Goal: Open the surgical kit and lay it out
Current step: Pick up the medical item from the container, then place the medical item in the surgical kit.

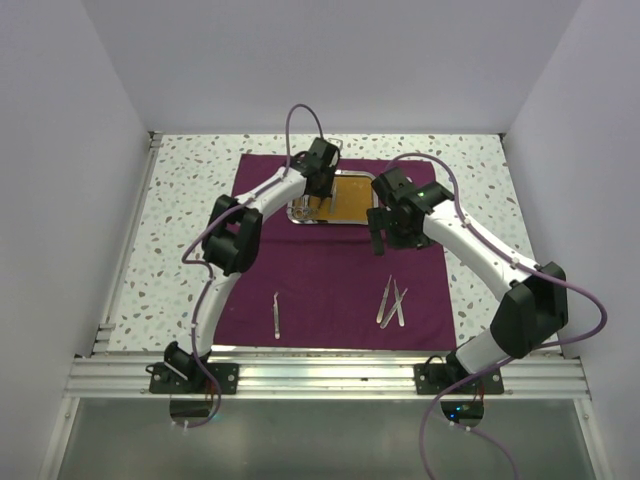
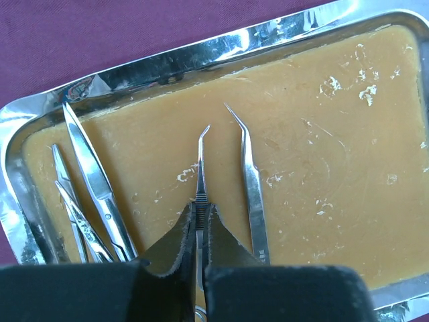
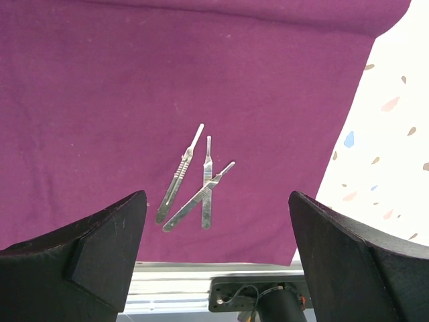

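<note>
- A silver aluminium rail [image 1: 330,375] runs along the near edge of the white speckled tabletop [image 1: 190,200], and both arm bases are bolted to it.
- A dark purple cloth wrap [image 1: 330,270] lies spread open and flat on the tabletop just beyond the rail.
- On the near left part of the cloth lies one thin silver pair of tweezers [image 1: 276,315], on its own.
- On the near right part lie three slim flat silver instruments [image 3: 207,181], close together, with two of them crossing.
- The right end effector [image 1: 386,238] hangs above the cloth, past these three and beside the right end of the tray; its jaws are spread wide and hold nothing.
- The small rectangular steel tray with rounded corners [image 2: 201,50] sits on the far part of the cloth, its orange-brown liner [image 2: 322,168] scuffed with pale marks.
- At the tray's left end lie slim silver scissors [image 2: 90,171] beside further thin instruments that overlap too much to tell apart.
- The left end effector [image 2: 201,211] is down in the tray, its jaws pinched tight on the ribbed shaft of thin silver hook-tipped tweezers [image 2: 201,168].
- A second pair of silver curved-tip tweezers [image 2: 251,194] lies on the liner just to the right of the held pair, not touching it.
</note>
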Tool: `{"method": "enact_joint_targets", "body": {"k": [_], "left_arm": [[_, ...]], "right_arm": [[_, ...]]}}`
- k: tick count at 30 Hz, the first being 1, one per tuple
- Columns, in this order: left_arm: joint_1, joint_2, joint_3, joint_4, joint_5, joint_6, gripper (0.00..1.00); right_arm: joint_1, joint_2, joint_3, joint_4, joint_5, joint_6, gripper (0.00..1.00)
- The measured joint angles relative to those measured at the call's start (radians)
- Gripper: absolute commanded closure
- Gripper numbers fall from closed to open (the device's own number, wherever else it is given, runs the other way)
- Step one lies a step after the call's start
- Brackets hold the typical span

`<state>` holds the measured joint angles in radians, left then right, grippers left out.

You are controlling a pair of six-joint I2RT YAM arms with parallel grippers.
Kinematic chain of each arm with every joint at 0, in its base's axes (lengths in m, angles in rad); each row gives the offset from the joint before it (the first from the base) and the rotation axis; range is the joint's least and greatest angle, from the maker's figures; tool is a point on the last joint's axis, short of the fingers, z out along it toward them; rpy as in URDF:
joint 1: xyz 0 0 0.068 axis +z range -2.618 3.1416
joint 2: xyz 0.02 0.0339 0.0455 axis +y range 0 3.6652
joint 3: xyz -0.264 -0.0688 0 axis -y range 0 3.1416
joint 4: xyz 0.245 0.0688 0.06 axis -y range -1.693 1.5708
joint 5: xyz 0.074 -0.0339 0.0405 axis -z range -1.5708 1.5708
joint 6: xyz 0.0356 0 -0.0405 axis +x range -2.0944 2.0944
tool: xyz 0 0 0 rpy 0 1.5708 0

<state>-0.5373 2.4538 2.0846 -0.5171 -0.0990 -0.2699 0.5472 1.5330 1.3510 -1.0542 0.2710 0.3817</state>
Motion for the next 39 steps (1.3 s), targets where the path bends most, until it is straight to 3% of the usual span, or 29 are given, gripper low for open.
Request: {"method": "enact_joint_targets", "body": {"k": [12, 18, 29, 39], "left_arm": [[-0.002, -0.003, 0.008, -0.015, 0.000, 0.001, 1.00], [-0.006, -0.099, -0.045, -0.049, -0.011, -0.003, 1.00], [-0.091, -0.737, -0.704, 0.007, -0.108, -0.134, 1.00], [-0.277, -1.107, -1.223, -0.062, -0.179, -0.418, 1.00]], "right_arm": [[-0.005, -0.018, -0.006, 0.003, -0.001, -0.001, 0.10], [-0.005, -0.024, -0.007, 0.009, -0.003, -0.006, 0.10], [-0.005, -0.034, -0.007, 0.021, -0.031, -0.008, 0.09], [-0.005, -0.035, -0.057, 0.057, -0.141, 0.026, 0.11]]}}
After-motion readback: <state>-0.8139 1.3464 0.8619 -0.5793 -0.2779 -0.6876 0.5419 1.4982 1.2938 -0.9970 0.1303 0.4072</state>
